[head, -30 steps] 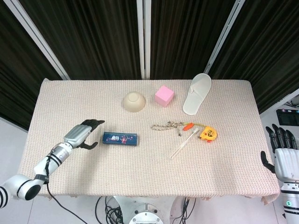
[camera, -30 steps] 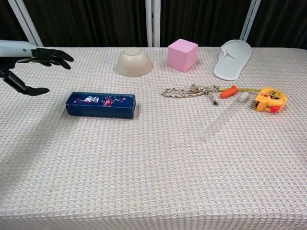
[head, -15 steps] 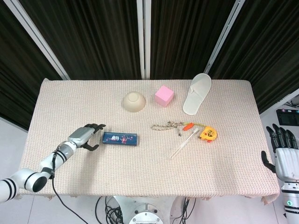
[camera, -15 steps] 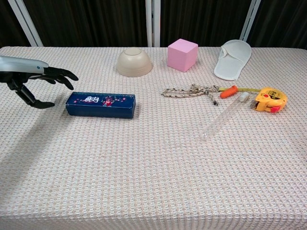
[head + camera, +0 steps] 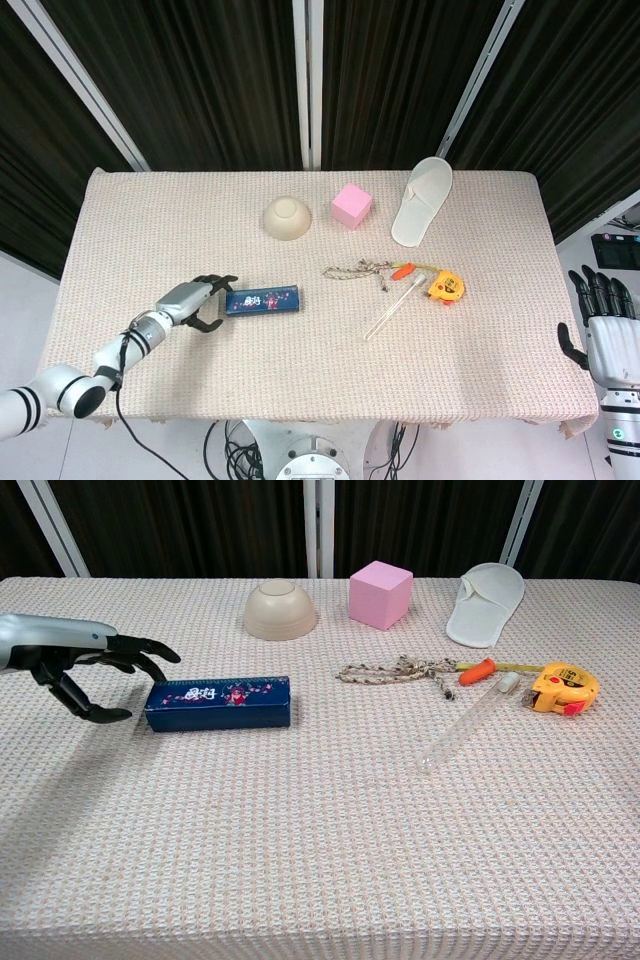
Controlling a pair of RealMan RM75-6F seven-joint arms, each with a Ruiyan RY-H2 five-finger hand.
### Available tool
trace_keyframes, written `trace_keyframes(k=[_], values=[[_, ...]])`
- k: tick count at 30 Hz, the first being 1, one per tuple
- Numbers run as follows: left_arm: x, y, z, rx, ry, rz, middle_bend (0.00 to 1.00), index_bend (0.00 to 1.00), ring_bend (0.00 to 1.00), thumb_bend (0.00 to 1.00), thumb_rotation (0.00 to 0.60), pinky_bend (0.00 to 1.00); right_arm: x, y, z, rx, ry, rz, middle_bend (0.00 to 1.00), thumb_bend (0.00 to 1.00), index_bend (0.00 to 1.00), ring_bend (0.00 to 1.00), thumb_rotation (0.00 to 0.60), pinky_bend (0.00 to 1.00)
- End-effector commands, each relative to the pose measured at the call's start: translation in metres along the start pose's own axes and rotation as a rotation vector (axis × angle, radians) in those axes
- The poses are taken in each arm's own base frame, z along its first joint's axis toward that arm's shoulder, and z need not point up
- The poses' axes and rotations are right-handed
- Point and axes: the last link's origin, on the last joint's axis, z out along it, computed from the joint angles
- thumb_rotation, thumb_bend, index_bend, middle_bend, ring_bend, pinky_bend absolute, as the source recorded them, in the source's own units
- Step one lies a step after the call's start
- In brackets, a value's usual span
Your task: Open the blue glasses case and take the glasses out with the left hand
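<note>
The case (image 5: 264,300) lies shut on the cloth-covered table (image 5: 300,380), left of centre, long side running left to right and tilted slightly, its right end a little further back than its left. The left hand (image 5: 197,303) is right at the case's left end, low over the cloth, fingers (image 5: 140,650) spread apart and curved forward, thumb below them near the front corner; from the chest view the fingertips sit at the case's end, but whether they actually touch it is too close to call. Nothing is gripped. The silver forearm reaches in from the near left corner. The right hand (image 5: 603,322) hangs off the table's right edge, upright, fingers straight and slightly apart, holding nothing. Further back, a beige bowl (image 5: 286,217) sits upside down, a pink cube (image 5: 352,204) just to its right, and a white slipper (image 5: 422,200) beyond that, toe pointing to the far edge. In the middle of the table a braided cord (image 5: 360,269) stretches toward an orange piece (image 5: 402,270), with a clear tube (image 5: 394,308) lying diagonally just in front. A yellow tape measure (image 5: 447,287) rests at the right end of that cluster. Dark curtains hang behind the table.
</note>
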Motion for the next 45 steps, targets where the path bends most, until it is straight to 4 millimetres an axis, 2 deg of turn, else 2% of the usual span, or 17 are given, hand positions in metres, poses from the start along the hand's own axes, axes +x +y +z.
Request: trace_keyframes(k=[1, 6, 9, 12, 14, 16, 23, 30, 45], values=[[-0.001, 0.001, -0.003, -0.008, -0.003, -0.001, 0.19, 0.04, 0.0, 0.39, 0.6, 0.02, -0.001, 0.0, 0.0, -0.001, -0.005, -0.001, 0.0, 0.41, 0.0, 0.0, 0.6, 0.0], [-0.003, 0.003, -0.008, -0.02, -0.004, 0.0, 0.22, 0.04, 0.0, 0.39, 0.6, 0.02, -0.002, 0.001, 0.0, -0.003, -0.009, -0.002, 0.0, 0.42, 0.0, 0.0, 0.6, 0.0], [-0.003, 0.005, -0.01, -0.031, 0.007, -0.001, 0.2, 0.04, 0.0, 0.39, 0.6, 0.02, -0.002, 0.002, 0.0, -0.006, -0.009, -0.001, 0.0, 0.42, 0.0, 0.0, 0.6, 0.0], [-0.002, 0.008, -0.011, -0.044, 0.049, 0.006, 0.14, 0.04, 0.0, 0.31, 0.6, 0.03, -0.002, 0.002, 0.0, -0.01, -0.008, 0.0, 0.0, 0.42, 0.0, 0.0, 0.6, 0.0], [-0.003, 0.01, -0.01, -0.053, 0.084, 0.014, 0.13, 0.04, 0.0, 0.24, 0.6, 0.06, -0.002, 0.003, 0.0, -0.011, -0.01, 0.0, 0.0, 0.42, 0.0, 0.0, 0.6, 0.0], [-0.005, 0.016, -0.008, -0.063, 0.122, 0.035, 0.14, 0.05, 0.0, 0.21, 0.6, 0.09, -0.003, 0.003, 0.0, -0.011, -0.014, -0.001, 0.0, 0.42, 0.0, 0.0, 0.6, 0.0], [-0.011, 0.038, 0.007, -0.051, 0.195, 0.071, 0.16, 0.08, 0.03, 0.23, 0.6, 0.12, -0.003, 0.002, 0.0, -0.01, -0.022, 0.0, 0.0, 0.42, 0.0, 0.0, 0.6, 0.0], [-0.014, 0.058, 0.012, -0.043, 0.199, 0.074, 0.18, 0.09, 0.06, 0.25, 0.6, 0.16, -0.002, 0.006, 0.0, -0.018, -0.021, 0.004, 0.0, 0.42, 0.0, 0.0, 0.6, 0.0], [-0.02, 0.059, 0.022, -0.012, 0.168, 0.064, 0.19, 0.1, 0.07, 0.28, 0.6, 0.18, -0.003, 0.01, -0.001, -0.016, -0.022, 0.011, 0.0, 0.43, 0.0, 0.0, 0.6, 0.0]])
